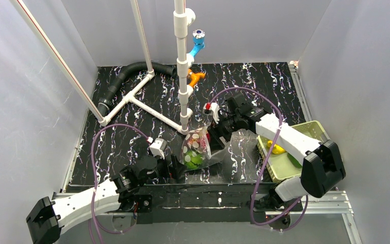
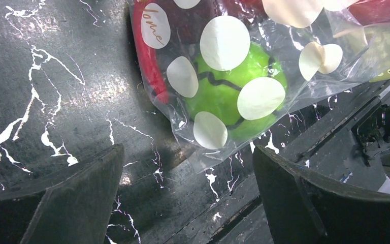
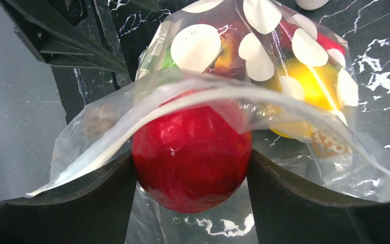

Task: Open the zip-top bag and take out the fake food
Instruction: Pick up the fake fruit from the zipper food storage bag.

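A black table (image 1: 132, 127) veined with white sits between pale grey walls. The zip-top bag (image 1: 197, 145) lies near the table's front edge, between the two arms, with its dotted face up. The left tool (image 2: 187, 173) stands wide open just short of the bag's lower corner and touches nothing. A green piece (image 2: 233, 96) of the fake food shows through the plastic there. At the bag's mouth, the right tool (image 3: 191, 157) clamps a red fruit (image 3: 193, 175) between both fingers, with the clear film draped over the fruit's top. A yellow piece (image 3: 310, 86) is inside the bag behind it.
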Controlling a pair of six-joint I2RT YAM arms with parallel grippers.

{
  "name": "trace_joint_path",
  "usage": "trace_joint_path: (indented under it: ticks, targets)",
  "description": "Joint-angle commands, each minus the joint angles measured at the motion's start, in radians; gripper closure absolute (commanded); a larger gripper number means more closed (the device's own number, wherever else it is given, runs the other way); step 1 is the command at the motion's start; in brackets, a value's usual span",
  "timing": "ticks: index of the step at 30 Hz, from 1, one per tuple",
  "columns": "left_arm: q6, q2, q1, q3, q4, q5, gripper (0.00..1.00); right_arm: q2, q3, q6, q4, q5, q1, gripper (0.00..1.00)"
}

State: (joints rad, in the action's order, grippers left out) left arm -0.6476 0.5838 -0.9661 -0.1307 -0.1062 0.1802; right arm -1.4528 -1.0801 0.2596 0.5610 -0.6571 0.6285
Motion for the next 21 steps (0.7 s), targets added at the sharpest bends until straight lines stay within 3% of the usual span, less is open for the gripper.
trace_joint_path:
  ticks: [1,10,13,21]
  targets:
    - [0.014,0.011,-0.005,-0.043,0.018,0.037,0.03,0.069,-0.055,0.052,0.041,0.026,-0.003,0.86]
    - [0.018,0.016,-0.005,-0.071,0.041,0.038,0.02,0.039,-0.066,0.076,0.093,-0.135,-0.005,0.86]
    - [0.020,0.000,-0.006,-0.075,0.060,0.038,0.02,0.043,-0.065,0.043,0.064,-0.107,-0.005,0.86]
    - [0.023,-0.042,-0.005,-0.067,0.080,0.044,0.02,0.126,-0.051,0.080,0.079,-0.208,-0.102,0.86]
